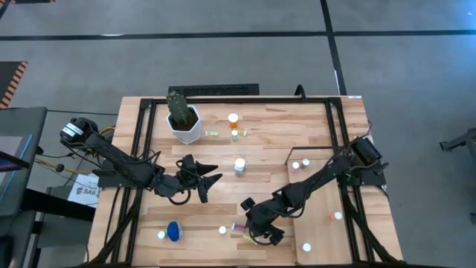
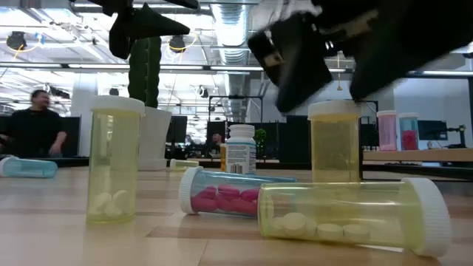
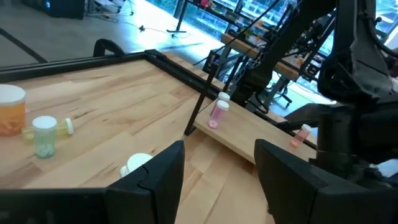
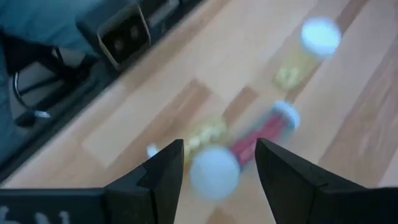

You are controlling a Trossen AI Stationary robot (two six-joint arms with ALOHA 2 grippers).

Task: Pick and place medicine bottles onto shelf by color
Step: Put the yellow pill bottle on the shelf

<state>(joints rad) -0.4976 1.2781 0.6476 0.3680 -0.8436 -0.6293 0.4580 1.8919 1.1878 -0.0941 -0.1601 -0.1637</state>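
Bottles lie closest to the low camera: a yellow-green bottle (image 2: 355,219) on its side, and behind it a fallen bottle of pink pills (image 2: 222,198). Two yellow-green bottles stand upright, one at 9 o'clock of the pair (image 2: 113,159) and one just behind them (image 2: 335,142).

Right gripper (image 1: 262,227) hangs above that upright rear bottle, near the table's front edge in the high view. In the right wrist view the fingers (image 4: 152,171) are spread wide, with the bottle's white cap (image 4: 214,172) centred between them. The pads are not closed on it; contact cannot be confirmed.

Left gripper (image 1: 206,181) is positioned at 10 o'clock of the right gripper, raised above the table. Its fingers (image 3: 155,177) are parted and hold nothing.

Shelf (image 1: 321,195) lies at 3 o'clock of the table centre. It carries white-capped bottles, including two pink ones (image 1: 300,164) near its far end.

A blue bottle (image 1: 173,231) lies at the front left. A white-labelled bottle (image 1: 239,166) stands at table centre. An orange bottle (image 1: 233,120) stands at 12 o'clock, beside the potted cactus (image 1: 182,115).
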